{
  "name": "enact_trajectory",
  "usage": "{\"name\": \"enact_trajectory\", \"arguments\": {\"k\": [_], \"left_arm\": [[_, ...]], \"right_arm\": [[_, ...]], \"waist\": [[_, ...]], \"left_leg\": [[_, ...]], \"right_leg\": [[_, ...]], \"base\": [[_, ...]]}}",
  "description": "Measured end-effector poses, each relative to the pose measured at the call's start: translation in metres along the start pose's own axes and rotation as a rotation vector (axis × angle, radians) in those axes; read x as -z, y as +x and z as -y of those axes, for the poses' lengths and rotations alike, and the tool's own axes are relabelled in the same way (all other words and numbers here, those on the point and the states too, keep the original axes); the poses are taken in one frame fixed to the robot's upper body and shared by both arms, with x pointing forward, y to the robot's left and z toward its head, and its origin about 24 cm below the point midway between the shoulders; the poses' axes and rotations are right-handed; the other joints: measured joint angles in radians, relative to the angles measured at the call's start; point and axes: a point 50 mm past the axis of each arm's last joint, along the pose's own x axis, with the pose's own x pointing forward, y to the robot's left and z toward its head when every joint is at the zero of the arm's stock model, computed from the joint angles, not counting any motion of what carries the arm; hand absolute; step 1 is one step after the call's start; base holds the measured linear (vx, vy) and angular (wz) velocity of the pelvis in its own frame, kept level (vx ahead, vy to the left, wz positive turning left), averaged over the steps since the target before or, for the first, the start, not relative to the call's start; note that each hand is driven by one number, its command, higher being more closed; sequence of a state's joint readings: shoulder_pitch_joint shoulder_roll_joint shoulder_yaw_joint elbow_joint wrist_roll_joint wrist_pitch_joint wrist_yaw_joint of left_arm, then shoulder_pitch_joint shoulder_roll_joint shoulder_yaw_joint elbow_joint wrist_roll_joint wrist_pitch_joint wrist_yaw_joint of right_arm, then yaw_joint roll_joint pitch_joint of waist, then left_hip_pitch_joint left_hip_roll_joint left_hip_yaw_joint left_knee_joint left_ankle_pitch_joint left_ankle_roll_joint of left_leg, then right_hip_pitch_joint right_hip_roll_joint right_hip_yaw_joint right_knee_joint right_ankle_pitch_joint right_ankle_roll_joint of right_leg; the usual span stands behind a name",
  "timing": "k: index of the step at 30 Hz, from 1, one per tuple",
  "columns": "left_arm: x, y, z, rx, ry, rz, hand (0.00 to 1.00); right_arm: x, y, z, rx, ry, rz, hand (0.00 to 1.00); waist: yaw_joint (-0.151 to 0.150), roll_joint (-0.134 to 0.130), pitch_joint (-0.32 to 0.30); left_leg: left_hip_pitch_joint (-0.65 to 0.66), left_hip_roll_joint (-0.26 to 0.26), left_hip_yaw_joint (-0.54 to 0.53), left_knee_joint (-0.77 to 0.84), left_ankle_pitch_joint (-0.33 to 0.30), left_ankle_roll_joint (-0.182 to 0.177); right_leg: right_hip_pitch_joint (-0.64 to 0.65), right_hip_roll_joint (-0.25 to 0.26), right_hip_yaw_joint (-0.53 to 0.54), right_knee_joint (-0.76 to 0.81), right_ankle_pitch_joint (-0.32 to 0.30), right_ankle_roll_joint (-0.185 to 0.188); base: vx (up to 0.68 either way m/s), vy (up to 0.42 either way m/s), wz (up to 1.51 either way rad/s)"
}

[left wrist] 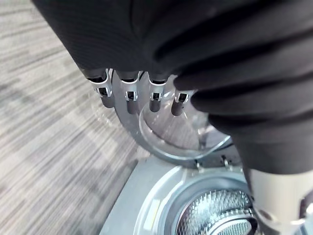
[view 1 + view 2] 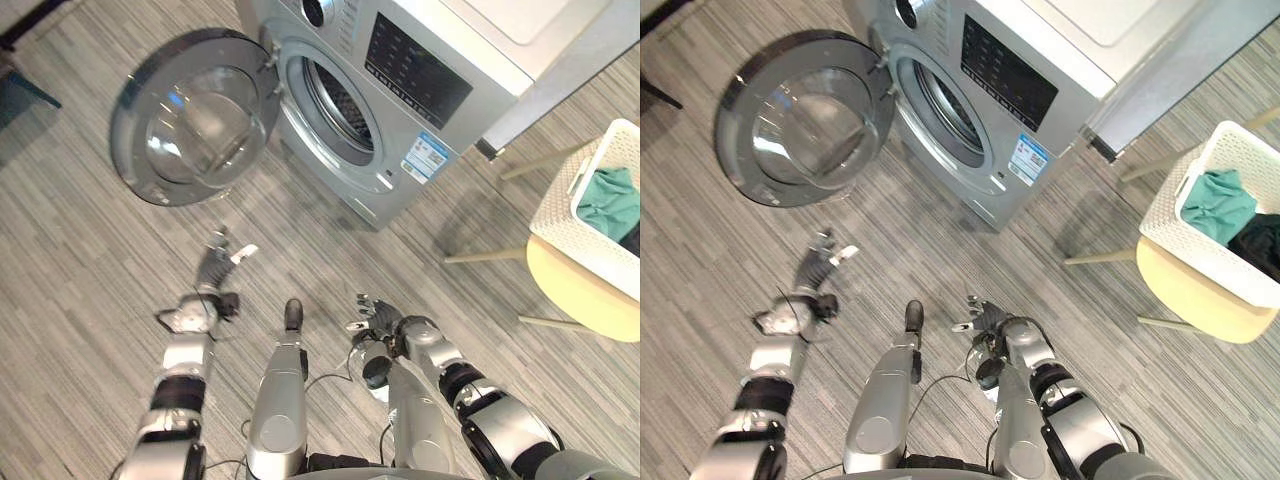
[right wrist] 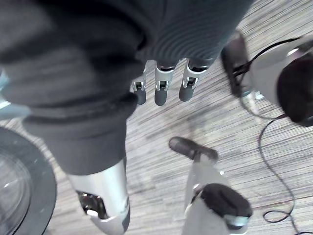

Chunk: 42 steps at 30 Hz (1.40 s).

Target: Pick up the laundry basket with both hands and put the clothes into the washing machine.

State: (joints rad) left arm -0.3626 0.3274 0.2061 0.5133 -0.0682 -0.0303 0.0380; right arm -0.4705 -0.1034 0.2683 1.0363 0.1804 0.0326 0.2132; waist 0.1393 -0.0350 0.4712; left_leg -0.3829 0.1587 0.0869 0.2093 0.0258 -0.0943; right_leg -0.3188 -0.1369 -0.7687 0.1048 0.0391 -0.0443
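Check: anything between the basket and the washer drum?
Nothing visible: the door hangs wide open, off the drum opening, and bare floor lies between it and the basket on the chair.

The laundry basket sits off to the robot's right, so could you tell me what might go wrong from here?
The laundry basket rests on a chair, away from both open robot hands; a one-sided pull by the right robot hand could tip it. The open door juts out ahead of the left robot hand and might get knocked.
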Motion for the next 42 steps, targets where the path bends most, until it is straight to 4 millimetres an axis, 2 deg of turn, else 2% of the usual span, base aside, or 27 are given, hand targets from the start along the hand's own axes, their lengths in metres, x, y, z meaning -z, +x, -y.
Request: {"name": "enact_trajectory", "arguments": {"k": [3,7,9,10,11,12,13,14,16,18,20,22,24,25,27,28,29,30,31,32,34,36,37,38,39,40,42], "left_arm": [[-0.004,0.005,-0.028,-0.126,0.03,-0.013,0.0],[0.037,-0.017,-0.038,-0.203,-0.011,-0.146,0.0],[0.082,-0.045,-0.026,-0.187,-0.059,-0.302,0.0],[0.093,-0.052,-0.019,-0.175,-0.079,-0.341,0.0],[0.115,-0.072,-0.001,-0.154,-0.137,-0.43,0.0],[0.125,-0.08,0.004,-0.151,-0.152,-0.467,0.0],[0.139,-0.095,0.01,-0.146,-0.163,-0.534,0.0],[0.156,-0.114,0.014,-0.139,-0.157,-0.613,0.0],[0.177,-0.142,0.017,-0.135,-0.155,-0.721,0.0],[0.183,-0.15,0.014,-0.155,-0.174,-0.751,0.0],[0.186,-0.155,0.02,-0.155,-0.198,-0.772,0.0],[0.189,-0.163,0.034,-0.145,-0.242,-0.789,0.0],[0.193,-0.175,0.043,-0.149,-0.282,-0.822,0.0],[0.195,-0.179,0.044,-0.153,-0.292,-0.834,0.0],[0.195,-0.18,0.044,-0.163,-0.316,-0.834,0.0],[0.195,-0.181,0.046,-0.168,-0.337,-0.833,0.0],[0.195,-0.182,0.047,-0.168,-0.34,-0.826,0.0],[0.194,-0.182,0.046,-0.178,-0.356,-0.815,0.0],[0.195,-0.182,0.046,-0.183,-0.364,-0.816,0.0],[0.195,-0.183,0.047,-0.185,-0.37,-0.818,0.0],[0.196,-0.187,0.048,-0.177,-0.369,-0.827,0.0],[0.198,-0.192,0.052,-0.172,-0.376,-0.843,0.0],[0.198,-0.194,0.052,-0.171,-0.376,-0.846,0.0],[0.199,-0.196,0.051,-0.171,-0.373,-0.849,0.0],[0.199,-0.194,0.048,-0.167,-0.362,-0.845,0.0],[0.198,-0.193,0.048,-0.159,-0.353,-0.841,0.0],[0.198,-0.192,0.049,-0.126,-0.33,-0.839,0.0]], "right_arm": [[0.029,-0.01,0.012,0.095,0.089,-0.047,0.0],[0.042,-0.023,0.032,0.281,0.199,-0.02,0.0],[0.043,-0.035,0.048,0.403,0.253,0.036,0.0],[0.045,-0.04,0.053,0.442,0.274,0.049,0.0],[0.047,-0.05,0.064,0.523,0.314,0.079,0.0],[0.046,-0.053,0.068,0.548,0.325,0.093,0.0],[0.046,-0.057,0.073,0.585,0.339,0.104,0.0],[0.044,-0.061,0.079,0.629,0.355,0.122,0.0],[0.027,-0.063,0.092,0.689,0.377,0.177,0.0],[0.011,-0.067,0.103,0.725,0.353,0.228,0.0],[-0.02,-0.077,0.121,0.772,0.302,0.331,0.0],[-0.049,-0.094,0.141,0.838,0.248,0.431,0.0],[-0.074,-0.1,0.142,0.847,0.206,0.525,0.0],[-0.091,-0.104,0.138,0.835,0.178,0.592,0.0],[-0.106,-0.109,0.136,0.85,0.138,0.655,0.0],[-0.118,-0.112,0.135,0.864,0.118,0.698,0.0],[-0.124,-0.113,0.133,0.865,0.111,0.715,0.0],[-0.14,-0.111,0.128,0.844,0.076,0.75,0.0],[-0.147,-0.11,0.124,0.834,0.049,0.764,0.0],[-0.161,-0.109,0.116,0.812,0.003,0.8,0.0],[-0.179,-0.106,0.103,0.779,-0.036,0.844,0.0],[-0.195,-0.103,0.089,0.731,-0.056,0.886,0.0],[-0.204,-0.099,0.079,0.696,-0.109,0.898,0.0],[-0.206,-0.097,0.074,0.678,-0.138,0.901,0.0],[-0.206,-0.09,0.061,0.628,-0.167,0.898,0.0],[-0.206,-0.088,0.057,0.616,-0.187,0.895,0.0],[-0.209,-0.079,0.037,0.536,-0.295,0.883,0.0]], "waist": [[-0.018,-0.019,0.008],[-0.034,-0.02,0.008],[-0.072,-0.018,0.009],[-0.074,-0.018,0.009],[-0.078,-0.017,0.01],[-0.079,-0.016,0.01],[-0.088,-0.017,0.01],[-0.104,-0.017,0.008],[-0.104,-0.02,0.0],[-0.097,-0.019,-0.012],[-0.101,0.015,-0.041],[-0.1,0.056,-0.104],[-0.099,0.085,-0.163],[-0.099,0.093,-0.19],[-0.101,0.088,-0.2],[-0.095,0.084,-0.2],[-0.095,0.08,-0.201],[-0.091,0.072,-0.206],[-0.085,0.071,-0.21],[-0.065,0.073,-0.215],[-0.052,0.077,-0.218],[-0.018,0.076,-0.217],[-0.004,0.085,-0.223],[0.005,0.096,-0.229],[0.008,0.064,-0.236],[0.007,0.054,-0.242],[0.008,0.053,-0.243]], "left_leg": [[-0.016,0.018,0.021,0.098,-0.056,-0.002],[-0.026,0.075,0.115,0.265,-0.178,0.014],[-0.017,0.119,0.171,0.357,-0.255,0.027],[-0.008,0.126,0.188,0.368,-0.267,0.029],[0.025,0.15,0.249,0.373,-0.279,0.046],[0.042,0.159,0.275,0.372,-0.28,0.046],[0.069,0.163,0.304,0.371,-0.282,0.046],[0.103,0.173,0.345,0.371,-0.284,0.043],[0.166,0.208,0.427,0.376,-0.287,0.038],[0.19,0.239,0.472,0.398,-0.288,0.036],[0.206,0.294,0.496,0.422,-0.288,0.028],[0.291,0.339,0.555,0.39,-0.27,-0.004],[0.338,0.394,0.576,0.383,-0.233,-0.055],[0.355,0.425,0.578,0.402,-0.188,-0.05],[0.357,0.471,0.572,0.473,-0.095,0.063],[0.327,0.494,0.519,0.587,-0.105,0.133],[0.313,0.479,0.482,0.621,-0.118,0.144],[0.277,0.415,0.401,0.655,-0.142,0.13],[0.261,0.384,0.371,0.658,-0.153,0.117],[0.23,0.322,0.334,0.652,-0.178,0.101],[0.169,0.236,0.327,0.614,-0.229,0.095],[0.108,0.115,0.315,0.524,-0.252,0.1],[0.098,0.026,0.28,0.363,-0.225,0.093],[0.11,0.016,0.277,0.298,-0.225,0.143],[0.139,0.004,0.28,0.278,-0.237,0.157],[0.147,-0.006,0.275,0.276,-0.239,0.16],[0.199,-0.007,0.266,0.275,-0.27,0.171]], "right_leg": [[-0.004,-0.002,0.035,0.039,0.004,-0.007],[-0.033,0.009,0.141,0.09,0.005,-0.012],[-0.033,0.027,0.197,0.104,0.007,-0.013],[-0.033,0.029,0.209,0.106,0.007,-0.013],[-0.027,0.025,0.215,0.116,-0.014,-0.006],[-0.031,0.013,0.214,0.156,-0.025,-0.022],[-0.033,-0.023,0.217,0.247,-0.065,-0.054],[-0.026,-0.076,0.221,0.353,-0.127,-0.05],[0.028,-0.173,0.2,0.441,-0.199,0.001],[0.053,-0.222,0.156,0.449,-0.228,0.046],[0.044,-0.191,0.132,0.465,-0.262,0.05],[0.049,-0.142,0.16,0.492,-0.308,0.05],[0.05,-0.062,0.194,0.476,-0.318,0.033],[0.056,-0.019,0.197,0.458,-0.32,0.016],[0.098,0.036,0.213,0.396,-0.311,-0.008],[0.166,0.079,0.249,0.314,-0.297,-0.03],[0.191,0.087,0.264,0.29,-0.294,-0.034],[0.226,0.093,0.293,0.256,-0.288,-0.036],[0.238,0.098,0.31,0.239,-0.284,-0.037],[0.267,0.111,0.337,0.197,-0.274,-0.034],[0.305,0.133,0.368,0.142,-0.255,-0.03],[0.326,0.136,0.402,0.131,-0.253,-0.027],[0.335,0.143,0.403,0.143,-0.252,-0.021],[0.338,0.157,0.404,0.152,-0.254,-0.01],[0.349,0.143,0.396,0.169,-0.267,0.018],[0.348,0.132,0.383,0.192,-0.273,0.03],[0.268,0.059,0.353,0.491,-0.273,0.099]], "base": [[0.04,0.026,-0.34],[0.01,0.118,-0.83],[-0.05,0.203,-0.94],[-0.04,0.244,-0.98],[0.0,0.176,-0.85],[0.02,0.152,-0.86],[0.07,0.069,-0.57],[0.11,0.047,-0.6],[0.16,-0.108,-0.8],[0.11,-0.256,-0.81],[0.09,-0.295,-0.8],[0.2,-0.342,-0.9],[0.28,-0.361,-1.24],[0.3,-0.317,-1.37],[0.28,-0.258,-0.9],[0.27,-0.247,-0.67],[0.29,-0.239,-0.81],[0.16,-0.102,-0.6],[0.2,-0.091,-0.83],[0.22,-0.044,-0.7],[0.2,0.009,-0.6],[0.19,0.134,-0.55],[0.23,0.19,-0.48],[0.26,0.17,-0.33],[0.18,0.084,-0.05],[0.23,0.083,0.19],[0.18,0.071,0.29]]}}
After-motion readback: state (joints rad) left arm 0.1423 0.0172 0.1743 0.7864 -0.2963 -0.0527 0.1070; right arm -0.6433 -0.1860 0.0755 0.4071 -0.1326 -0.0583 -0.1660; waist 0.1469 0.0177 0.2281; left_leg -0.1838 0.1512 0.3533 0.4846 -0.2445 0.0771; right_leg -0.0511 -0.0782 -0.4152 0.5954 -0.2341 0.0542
